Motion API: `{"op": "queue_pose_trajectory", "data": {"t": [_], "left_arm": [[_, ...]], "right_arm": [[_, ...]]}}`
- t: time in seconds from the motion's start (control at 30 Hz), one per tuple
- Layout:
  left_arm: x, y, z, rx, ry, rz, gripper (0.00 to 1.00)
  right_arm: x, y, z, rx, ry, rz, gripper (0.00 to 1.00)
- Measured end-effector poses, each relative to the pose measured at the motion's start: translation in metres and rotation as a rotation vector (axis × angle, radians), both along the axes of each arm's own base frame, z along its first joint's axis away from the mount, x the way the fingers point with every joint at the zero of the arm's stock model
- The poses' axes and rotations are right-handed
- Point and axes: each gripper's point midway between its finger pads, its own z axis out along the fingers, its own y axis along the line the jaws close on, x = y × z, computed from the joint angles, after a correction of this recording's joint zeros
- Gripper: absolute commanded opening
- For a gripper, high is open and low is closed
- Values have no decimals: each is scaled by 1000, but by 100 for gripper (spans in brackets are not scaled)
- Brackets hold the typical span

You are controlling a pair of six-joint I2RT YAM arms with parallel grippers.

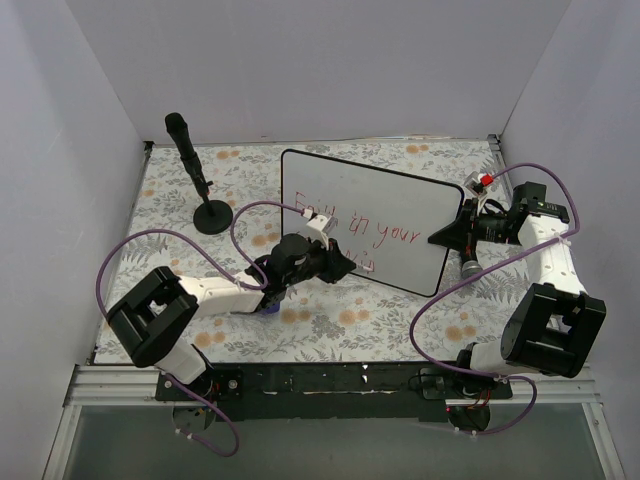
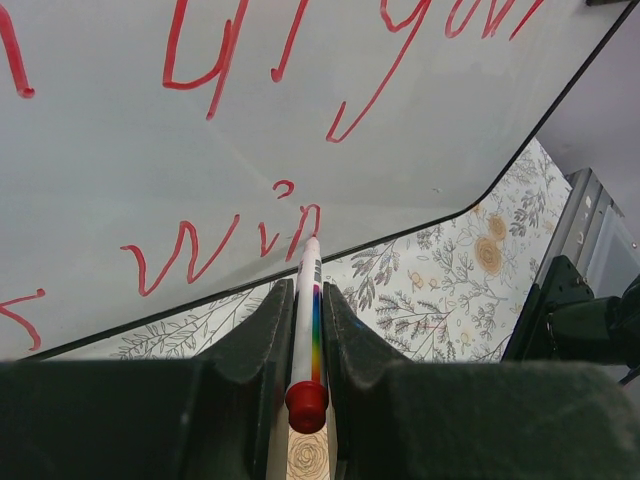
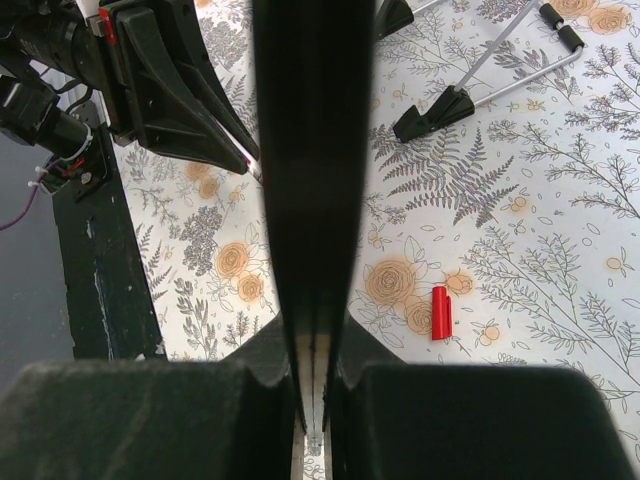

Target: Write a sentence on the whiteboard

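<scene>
The whiteboard (image 1: 400, 200) stands tilted at the table's middle, black-framed. The sentence (image 1: 385, 235) is in red marker lettering on two lines, and the lower line ends in "win" (image 2: 215, 250) in the left wrist view. My left gripper (image 1: 335, 262) is shut on a white marker (image 2: 308, 320) with a rainbow stripe and a red end. The marker's tip touches the board (image 2: 120, 150) right after the "n". My right gripper (image 1: 462, 228) is shut on the board's right edge (image 3: 310, 150), which runs up between its fingers (image 3: 280, 340).
A black post on a round base (image 1: 212, 217) stands at the back left. A red marker cap (image 3: 440, 313) lies on the floral cloth (image 1: 350, 320) behind the board, near the board's black foot (image 3: 440, 105). White walls close in three sides.
</scene>
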Motion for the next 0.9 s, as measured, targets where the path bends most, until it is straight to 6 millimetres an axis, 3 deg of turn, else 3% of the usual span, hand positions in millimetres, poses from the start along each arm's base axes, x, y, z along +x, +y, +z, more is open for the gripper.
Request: {"op": "queue_pose_trajectory", "data": {"t": [0.47, 0.57, 0.73, 0.9], "left_arm": [[-3, -2, -2, 4, 9, -17, 0], [-4, 0, 14, -22, -15, -18, 0], [-8, 7, 61, -105, -92, -25, 0], [-17, 17, 77, -141, -122, -32, 0]], "right_arm": [[0, 0, 0, 1, 3, 0, 1], [-1, 0, 0, 2, 8, -1, 1], [-1, 0, 0, 2, 6, -1, 1], [-3, 1, 1, -2, 2, -3, 1]]}}
